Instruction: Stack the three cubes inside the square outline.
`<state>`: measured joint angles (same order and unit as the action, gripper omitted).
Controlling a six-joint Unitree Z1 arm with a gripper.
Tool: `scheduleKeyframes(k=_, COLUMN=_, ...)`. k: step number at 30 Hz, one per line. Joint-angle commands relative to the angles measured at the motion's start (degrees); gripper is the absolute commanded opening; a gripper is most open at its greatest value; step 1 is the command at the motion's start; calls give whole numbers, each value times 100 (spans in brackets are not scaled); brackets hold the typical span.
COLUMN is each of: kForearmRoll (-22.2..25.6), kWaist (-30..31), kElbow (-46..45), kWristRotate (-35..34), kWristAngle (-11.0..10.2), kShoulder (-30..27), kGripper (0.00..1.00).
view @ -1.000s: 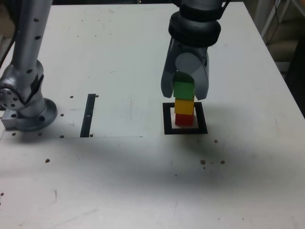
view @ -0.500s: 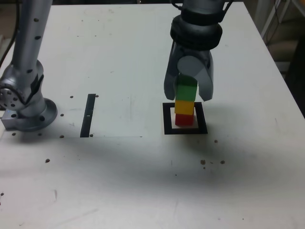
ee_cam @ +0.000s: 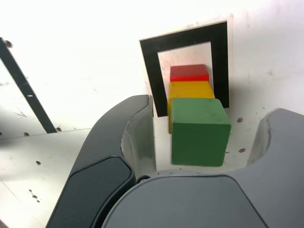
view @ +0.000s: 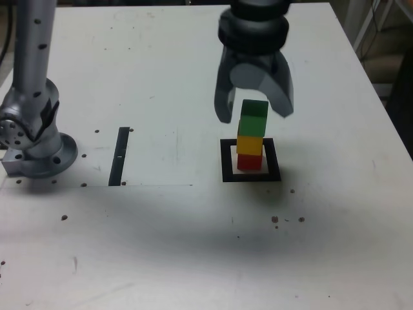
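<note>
Three cubes stand as one stack inside the square outline (view: pixel 224 161): the red cube (view: pixel 250 161) at the bottom, the yellow cube (view: pixel 250 144) on it, the green cube (view: pixel 253 117) on top. My gripper (view: pixel 255 113) hangs just above and around the green cube, open, with a gap on both sides of it. In the wrist view the green cube (ee_cam: pixel 199 130) sits free between the spread fingers of the gripper (ee_cam: pixel 211 109), with the yellow cube (ee_cam: pixel 190 89), the red cube (ee_cam: pixel 189 72) and the outline (ee_cam: pixel 152 66) beneath.
A thin black strip (view: pixel 120 155) lies on the white table at the exterior view's left of the outline. The arm's grey base (view: pixel 35 145) stands at the far left. The table's right edge (view: pixel 387 116) runs close by.
The jaws have spread apart and let go of the green cube, which stays on the yellow one. The gripper has risen a little.
</note>
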<state>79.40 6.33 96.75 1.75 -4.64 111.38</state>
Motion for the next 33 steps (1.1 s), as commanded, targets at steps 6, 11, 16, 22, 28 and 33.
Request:
scheduleKeyframes(k=6, kForearmRoll=-5, kWaist=0, kElbow=-291, kWristRotate=-126, kWristAngle=-150, kShoulder=-510, kGripper=100)
scheduleKeyframes(k=11, kForearmRoll=-17, kWaist=0, kElbow=-675, kWristRotate=-225, kWristAngle=-214, kShoulder=-933, kGripper=100)
scheduleKeyframes(k=16, kForearmRoll=-19, kWaist=0, kElbow=-1209, kWristRotate=-246, kWristAngle=-322, kShoulder=-1343, kGripper=100)
scheduleKeyframes(k=22, kForearmRoll=-242, kWaist=0, kElbow=-2149, kWristRotate=-349, kWristAngle=-376, kShoulder=-1725, kGripper=100)
scheduleKeyframes(k=28, kForearmRoll=-762, kWaist=0, kElbow=-3234, kWristRotate=-554, kWristAngle=-336, kShoulder=-2147, kGripper=100)
scheduleKeyframes(k=33, kForearmRoll=-1142, kWaist=0, kElbow=-3993, kWristRotate=-678, kWristAngle=-299, kShoulder=-2406, kGripper=100)
